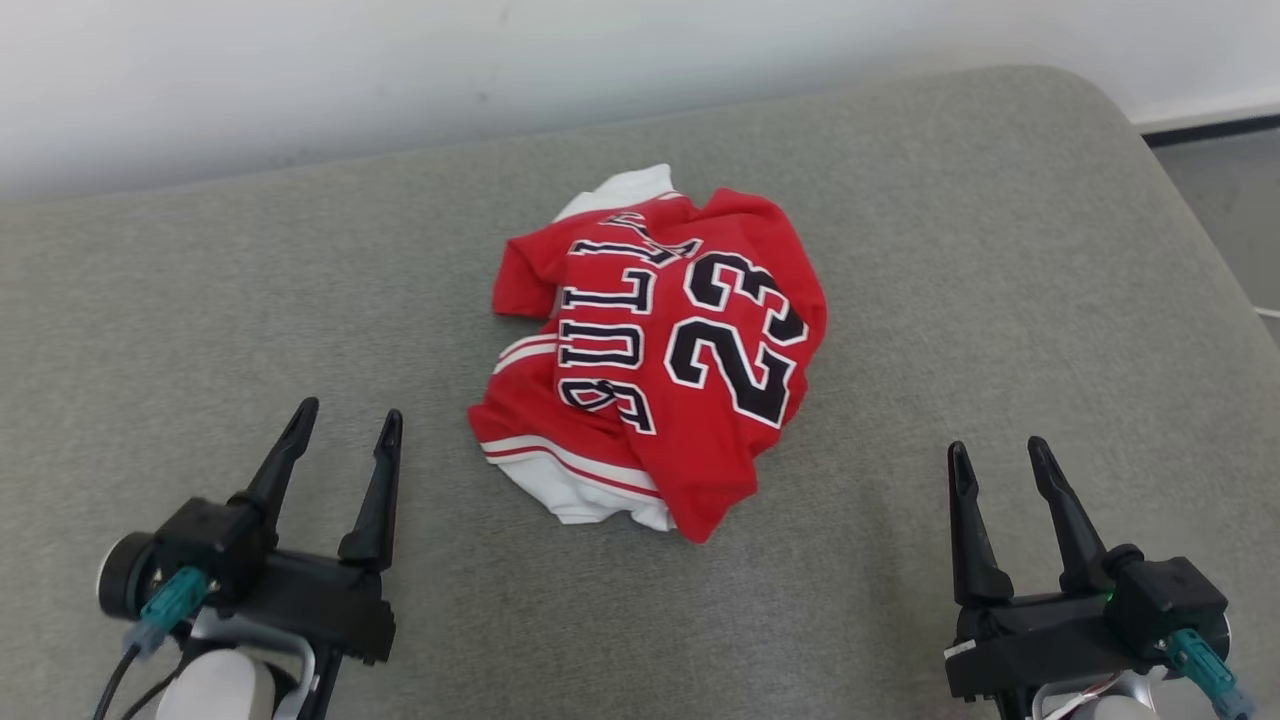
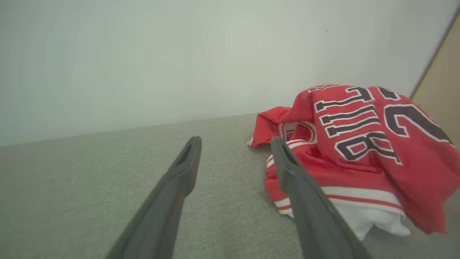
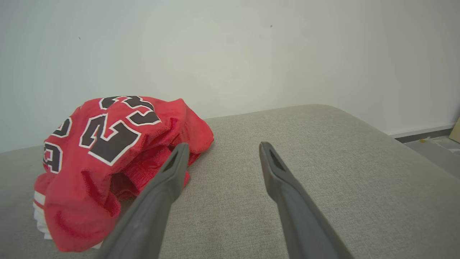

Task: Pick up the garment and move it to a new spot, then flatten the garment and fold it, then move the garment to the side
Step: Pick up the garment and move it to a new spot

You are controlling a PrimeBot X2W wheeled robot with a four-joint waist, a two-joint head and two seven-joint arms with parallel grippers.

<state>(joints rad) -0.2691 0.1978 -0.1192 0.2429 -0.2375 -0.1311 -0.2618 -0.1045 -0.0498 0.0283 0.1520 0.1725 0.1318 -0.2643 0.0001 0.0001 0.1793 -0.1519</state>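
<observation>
The red basketball jersey (image 1: 700, 440) lies crumpled in a heap near the middle of the grey fabric cushion (image 1: 1000, 250). Its upper face carries black, white-edged lettering reading BULLS beside the number 23, both turned sideways in the head view. Red-and-white striped trim and a fold of white cloth stick out at the heap's near-left side, and another bit of white shows at its far end.

The left gripper (image 1: 350, 410) sits at the near left of the heap, its 2 dark fingers spread wide with nothing between them, pointing away from the robot and clear of the cloth. The right gripper (image 1: 998, 445) sits at the near right, farther from the jersey, spread about as wide and likewise empty. Neither one touches the cushion.

A white wall (image 1: 300, 70) rises behind the cushion. Grey floor (image 1: 1220, 190) shows past its rounded far-right corner.
</observation>
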